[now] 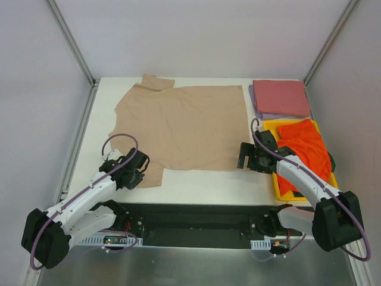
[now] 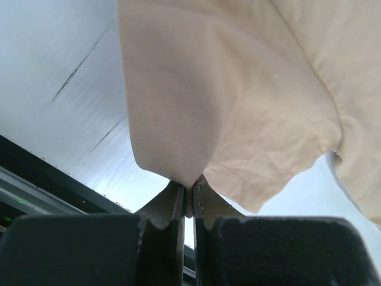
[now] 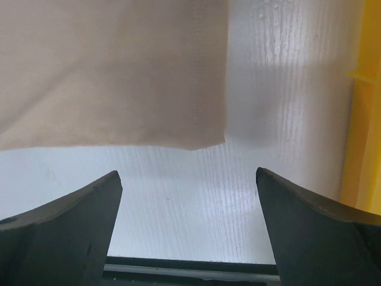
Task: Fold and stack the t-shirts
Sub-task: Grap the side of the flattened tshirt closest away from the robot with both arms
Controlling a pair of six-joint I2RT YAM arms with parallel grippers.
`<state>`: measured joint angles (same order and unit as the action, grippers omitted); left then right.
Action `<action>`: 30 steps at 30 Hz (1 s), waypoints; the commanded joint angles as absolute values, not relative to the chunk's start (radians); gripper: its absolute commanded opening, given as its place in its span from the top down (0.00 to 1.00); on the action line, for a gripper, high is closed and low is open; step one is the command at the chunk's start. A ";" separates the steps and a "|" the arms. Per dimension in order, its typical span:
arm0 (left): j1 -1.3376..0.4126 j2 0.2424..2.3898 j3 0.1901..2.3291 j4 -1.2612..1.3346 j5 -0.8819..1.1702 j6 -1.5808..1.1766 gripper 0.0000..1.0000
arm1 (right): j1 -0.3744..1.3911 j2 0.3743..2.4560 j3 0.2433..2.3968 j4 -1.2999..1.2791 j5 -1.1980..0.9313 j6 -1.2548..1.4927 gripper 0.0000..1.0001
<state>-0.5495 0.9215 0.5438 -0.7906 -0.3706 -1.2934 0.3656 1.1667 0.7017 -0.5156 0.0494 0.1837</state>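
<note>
Here, our left end effector (image 2: 187,192) is pressed together on the near-left corner of the tan t-shirt (image 1: 184,122), lying flat across the bench (image 1: 196,179). It looks light, limp, unlikely to slip; the opposite hem corner suits the right end effector (image 3: 187,174), spread just short of it. We read no labels.

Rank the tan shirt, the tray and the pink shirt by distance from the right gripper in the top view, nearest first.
1. Tan shirt, its near corner just left of the right gripper.
2. Tray, close on the right.
3. Pink shirt, back right corner.
</note>
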 commanded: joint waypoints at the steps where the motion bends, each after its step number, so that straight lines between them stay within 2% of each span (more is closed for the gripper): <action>1: -0.552 0.899 0.612 -0.778 -0.429 -1.223 1.00 | 0.382 1.186 0.687 -0.494 0.118 0.301 0.07; 3: -0.552 0.897 0.627 -0.773 -0.437 -1.209 1.00 | 0.383 1.210 0.690 -0.482 0.162 0.336 0.13; 7: -0.551 0.891 0.644 -0.753 -0.460 -1.192 1.00 | 0.382 1.268 0.695 -0.462 0.210 0.380 0.35; 10: -0.551 0.888 0.653 -0.744 -0.460 -1.177 1.00 | 0.383 1.310 0.696 -0.453 0.224 0.390 0.44; 15: -0.548 0.885 0.655 -0.739 -0.453 -1.170 1.00 | 0.383 1.361 0.695 -0.428 0.213 0.402 0.53; 27: -0.546 0.726 0.600 -0.836 -0.394 -1.199 1.00 | 0.385 1.322 0.635 -0.425 0.158 0.362 0.98; 30: -0.546 0.654 0.592 -0.903 -0.394 -1.227 1.00 | 0.399 1.289 0.611 -0.442 0.144 0.341 1.00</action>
<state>-0.5491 0.7273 0.6079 -0.7856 -0.4023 -1.1896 0.3813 1.3331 0.6495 -0.4129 0.1814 0.3725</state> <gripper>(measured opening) 0.015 0.015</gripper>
